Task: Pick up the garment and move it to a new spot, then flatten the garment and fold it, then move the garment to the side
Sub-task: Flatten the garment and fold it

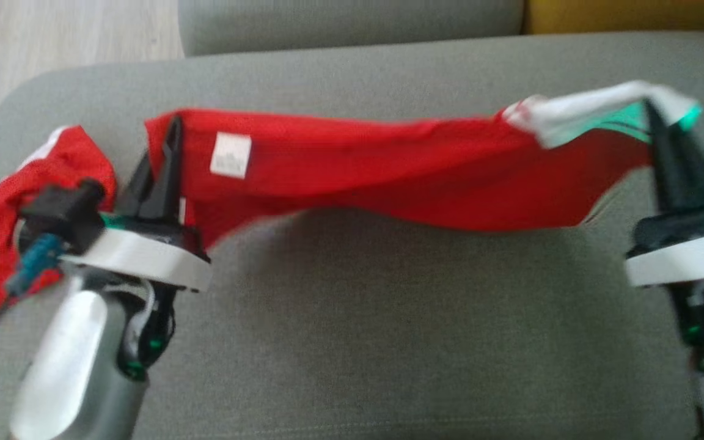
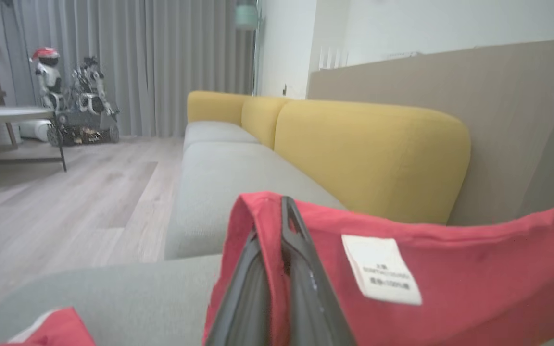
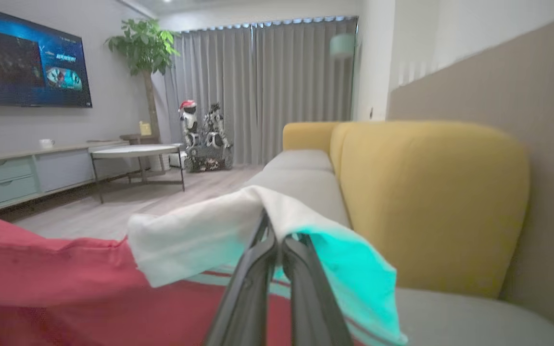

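Sofa (image 1: 352,342) below; garment (image 1: 388,171) spans left gripper (image 1: 173,131) to right gripper (image 1: 651,113) (both clamped on it).

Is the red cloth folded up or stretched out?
Stretched out: the garment hangs between the left gripper and right gripper, both shut on it.

Grey curtains (image 3: 267,86), pale wood floor (image 2: 65,206), yellow-backed grey sofa (image 2: 368,154), wall-mounted screen (image 3: 22,62)
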